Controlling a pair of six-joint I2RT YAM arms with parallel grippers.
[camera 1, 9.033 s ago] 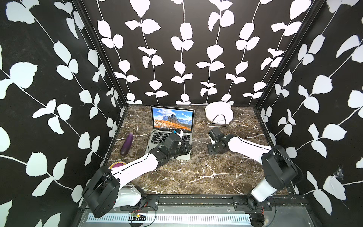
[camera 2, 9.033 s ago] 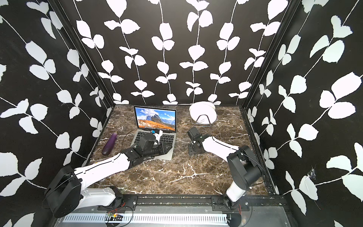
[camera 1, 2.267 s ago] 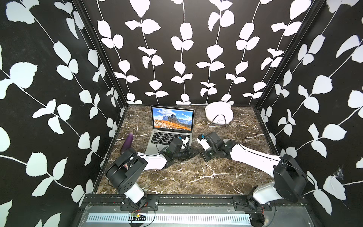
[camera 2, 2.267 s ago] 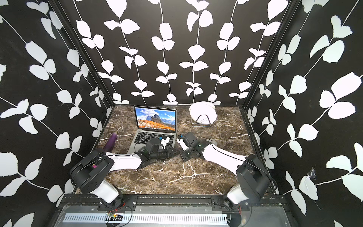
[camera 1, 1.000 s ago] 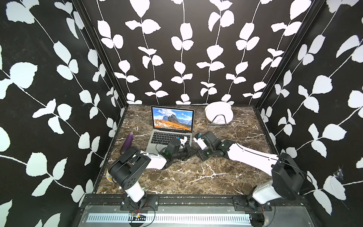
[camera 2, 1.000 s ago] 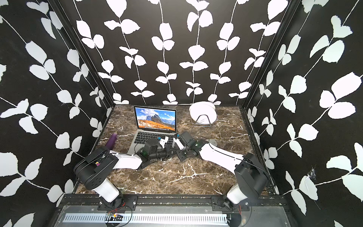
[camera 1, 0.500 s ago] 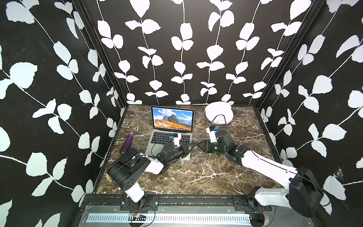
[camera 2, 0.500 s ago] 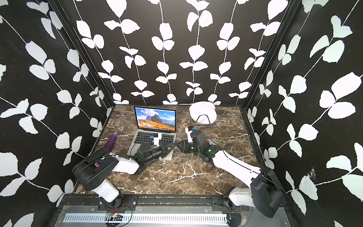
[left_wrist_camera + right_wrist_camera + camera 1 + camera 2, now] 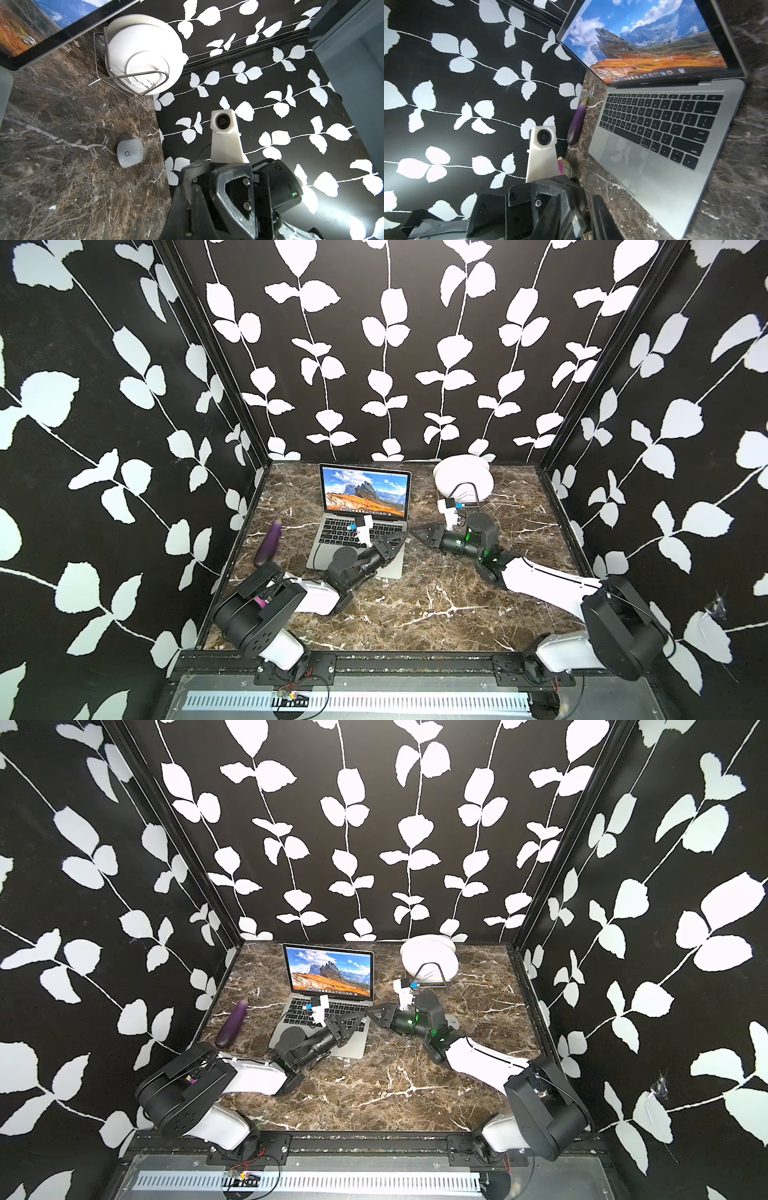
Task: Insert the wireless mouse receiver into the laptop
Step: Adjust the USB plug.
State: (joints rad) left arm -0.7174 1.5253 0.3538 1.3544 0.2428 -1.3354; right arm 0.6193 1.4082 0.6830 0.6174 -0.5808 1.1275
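The silver laptop stands open at the back left, its screen lit. My left gripper hovers over the laptop's right front corner, shut on the small receiver, whose metal plug pokes out. My right gripper faces it tip to tip, its jaws either side of the receiver. A gap shows between one finger and the plug. The white wireless mouse lies on the marble behind the right arm.
White plates stand in a wire rack at the back right. A purple eggplant lies left of the laptop, with a patterned cup nearer the front. Black leaf-patterned walls close three sides.
Both grippers have risen and now meet tip to tip. The right forearm has swung out to the right, and the right jaws have narrowed.
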